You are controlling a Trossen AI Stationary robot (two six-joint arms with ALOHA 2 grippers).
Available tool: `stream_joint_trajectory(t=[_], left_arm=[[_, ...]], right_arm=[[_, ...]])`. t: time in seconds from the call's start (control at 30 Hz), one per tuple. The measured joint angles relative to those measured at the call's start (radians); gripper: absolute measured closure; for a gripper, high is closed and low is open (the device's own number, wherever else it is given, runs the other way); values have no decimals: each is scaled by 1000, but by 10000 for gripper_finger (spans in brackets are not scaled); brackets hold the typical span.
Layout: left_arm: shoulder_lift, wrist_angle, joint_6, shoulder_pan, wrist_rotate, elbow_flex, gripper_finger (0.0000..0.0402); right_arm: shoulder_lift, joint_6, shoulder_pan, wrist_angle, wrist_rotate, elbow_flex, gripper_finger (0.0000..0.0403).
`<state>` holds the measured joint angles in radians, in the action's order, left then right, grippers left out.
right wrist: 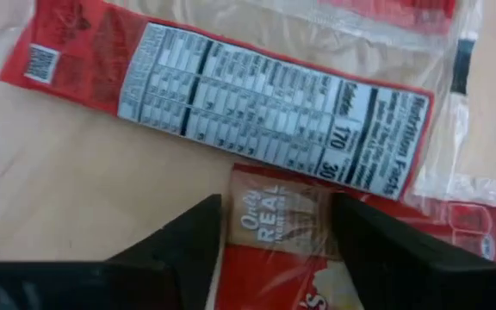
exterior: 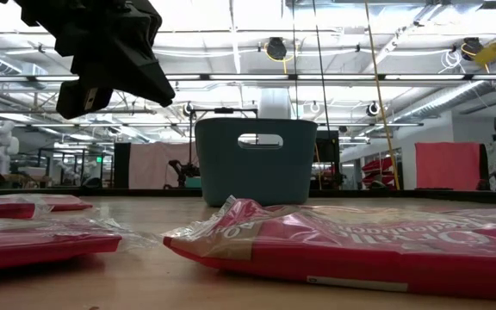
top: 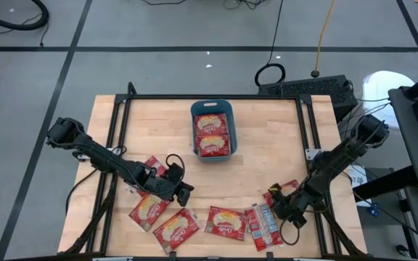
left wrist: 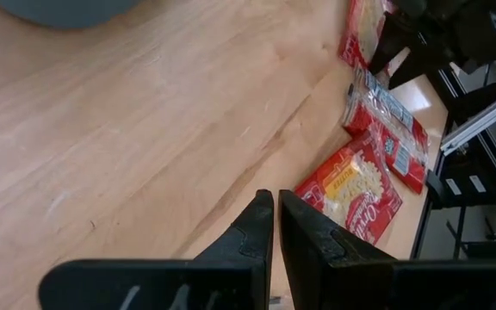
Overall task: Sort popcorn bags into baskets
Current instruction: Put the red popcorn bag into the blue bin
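The teal basket (top: 212, 110) (exterior: 257, 159) stands at the table's far middle with two red popcorn bags (top: 212, 134) lying flat inside. Several more bags lie flat along the near edge (top: 226, 222) (exterior: 360, 250). One of them lies silvery back up (right wrist: 257, 103). My left gripper (top: 182, 190) (left wrist: 274, 202) hangs shut and empty over bare wood, right of a bag (top: 153, 168). My right gripper (top: 280, 208) (right wrist: 278, 207) is open and low. Its fingers are at the end of a red bag (right wrist: 274, 228) beside the back-up one. My right gripper comes from above, with one finger (right wrist: 201, 232) just outside the red bag's edge and the other over the bag itself. The bag lies flat on the table. I cannot tell whether the fingers touch it.
A black frame rail (top: 216, 97) runs along the table's far edge, and side rails run down both sides. Bare wood (top: 267, 145) lies between the basket and the near row of bags. Cables and a keyboard (top: 307, 88) sit beyond the far right corner.
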<state>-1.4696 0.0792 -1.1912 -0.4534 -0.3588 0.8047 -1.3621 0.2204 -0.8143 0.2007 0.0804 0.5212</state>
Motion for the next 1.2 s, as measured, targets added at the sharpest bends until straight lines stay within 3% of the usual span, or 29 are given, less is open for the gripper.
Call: stream_joint_trajectory(t=[0.4, 0.7, 0.87, 1.0, 1.2], left_arm=[[0, 0, -4, 0, -8, 0, 376], [0, -14, 3, 12, -10, 0, 376], [0, -25, 16, 29, -10, 0, 376], [0, -25, 32, 41, -10, 0, 376], [0, -24, 49, 48, -10, 0, 376]], right_arm=[[15, -25, 2, -16, 80, -4, 393], [137, 208, 20, 69, 189, -8, 403], [199, 389, 94, 99, 236, -6, 403], [246, 444, 170, 130, 194, -6, 403], [280, 344, 195, 141, 20, -6, 382]])
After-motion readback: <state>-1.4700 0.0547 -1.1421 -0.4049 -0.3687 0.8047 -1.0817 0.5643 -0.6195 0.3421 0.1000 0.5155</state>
